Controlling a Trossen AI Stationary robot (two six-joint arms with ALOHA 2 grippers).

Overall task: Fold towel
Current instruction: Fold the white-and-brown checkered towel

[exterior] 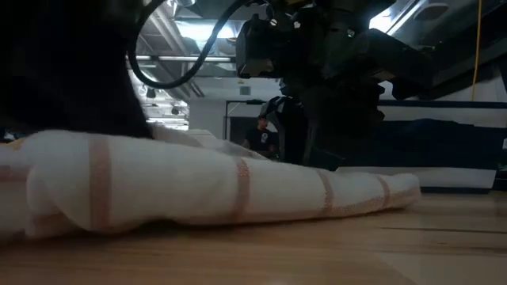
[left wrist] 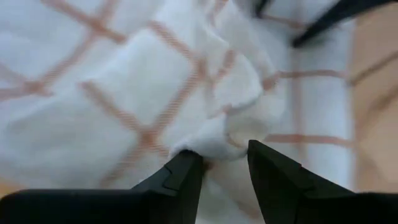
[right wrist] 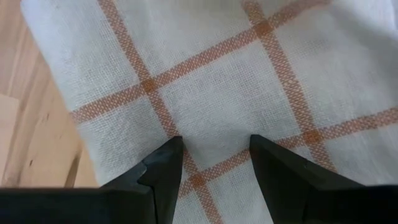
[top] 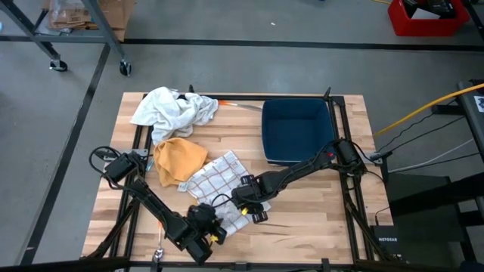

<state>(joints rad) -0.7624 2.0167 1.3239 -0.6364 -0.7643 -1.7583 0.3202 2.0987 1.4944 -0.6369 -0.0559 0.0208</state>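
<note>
**Both grippers down on the checked towel's near end**

The left gripper (left wrist: 224, 163) sits at the near edge of the table, its jaws parted around a raised pucker of the checked towel (top: 215, 181), cloth bunched between the tips; a pinch looks likely, though I cannot tell whether it has bitten. The right gripper (right wrist: 214, 163) is just to its right and slightly farther, fingers spread and pressed flat on the weave near a towel edge, holding nothing.

From both grippers the towel runs away to the far left, its long axis diagonal toward the orange cloth (top: 179, 160). The two arms are about equally close, so the fold would carry this near end along that diagonal.

Beyond lie a white cloth (top: 172, 111) and a dark blue bin (top: 296, 131). A box off the near right corner reads "NETGEAR" (top: 388, 240); no other writing is legible.
</note>
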